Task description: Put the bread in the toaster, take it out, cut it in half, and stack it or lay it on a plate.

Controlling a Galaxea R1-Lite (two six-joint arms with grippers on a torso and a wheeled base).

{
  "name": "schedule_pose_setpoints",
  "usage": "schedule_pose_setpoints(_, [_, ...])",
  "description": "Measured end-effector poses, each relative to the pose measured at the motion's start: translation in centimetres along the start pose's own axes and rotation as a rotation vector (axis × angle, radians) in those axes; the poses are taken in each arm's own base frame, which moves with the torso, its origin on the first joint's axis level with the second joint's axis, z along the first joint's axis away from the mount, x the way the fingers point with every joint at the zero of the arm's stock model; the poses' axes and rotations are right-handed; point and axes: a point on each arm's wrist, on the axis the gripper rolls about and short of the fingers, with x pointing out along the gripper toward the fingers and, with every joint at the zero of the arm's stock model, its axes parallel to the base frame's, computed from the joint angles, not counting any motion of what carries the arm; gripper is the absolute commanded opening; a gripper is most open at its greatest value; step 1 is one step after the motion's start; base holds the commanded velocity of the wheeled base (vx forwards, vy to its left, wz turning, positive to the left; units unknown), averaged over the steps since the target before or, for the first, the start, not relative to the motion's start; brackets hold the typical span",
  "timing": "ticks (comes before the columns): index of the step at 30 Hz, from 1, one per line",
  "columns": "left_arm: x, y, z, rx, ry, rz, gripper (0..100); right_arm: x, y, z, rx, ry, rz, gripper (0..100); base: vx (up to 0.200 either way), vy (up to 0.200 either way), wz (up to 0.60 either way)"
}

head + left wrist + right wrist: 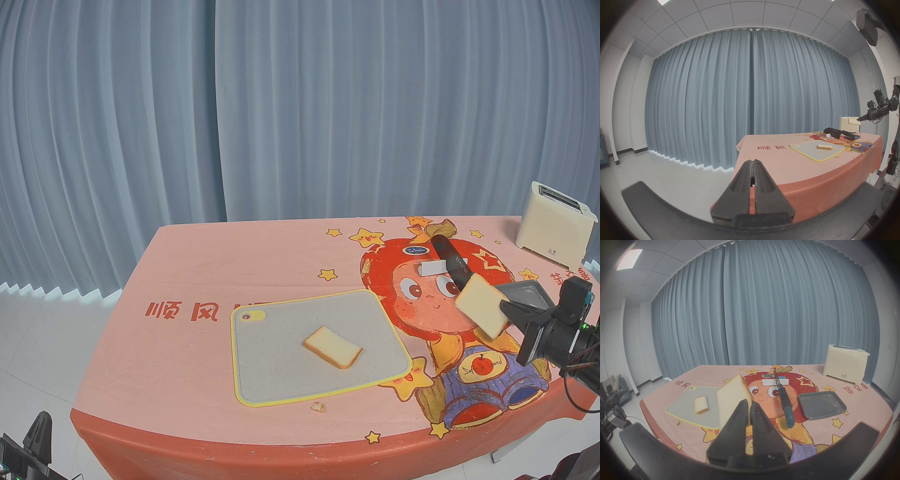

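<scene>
1 bread half [482,305] is clamped in the right claw [505,307] above the tabletop [206,275] near the grey tray [822,404], so it's best lowered flat and released low, while the other half [332,347] lies on the cutting board [275,369].

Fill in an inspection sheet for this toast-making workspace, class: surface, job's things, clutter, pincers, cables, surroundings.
surface: table under a pink cartoon tablecloth; grey cutting board lying flat on it.
job's things: lying bread piece on the cutting board; held bread piece above the table; knife lying across a white strip; grey tray beside the knife; toaster at the far right corner.
clutter: crumb on the cloth by the board's near edge.
pincers: right pincer shut on the held bread piece; left pincer shut, empty, low off the table's left side.
cables: black cable looping by the right arm, off the table.
surroundings: blue-grey curtain behind; pale floor.
</scene>
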Motion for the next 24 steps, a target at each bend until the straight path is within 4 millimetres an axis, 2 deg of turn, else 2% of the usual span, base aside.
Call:
schedule_pose_setpoints(12, [0.0,0.0,0.0,-0.002,0.0,0.0,0,0.21,0.15,0.42,0.002,-0.009,0.004,0,0.0,0.0,0.0])
schedule_pose_setpoints(24, [0.0,0.0,0.0,-0.002,0.0,0.0,0,0.28,0.3,0.58,0.001,-0.013,0.011,0,0.0,-0.2,0.0])
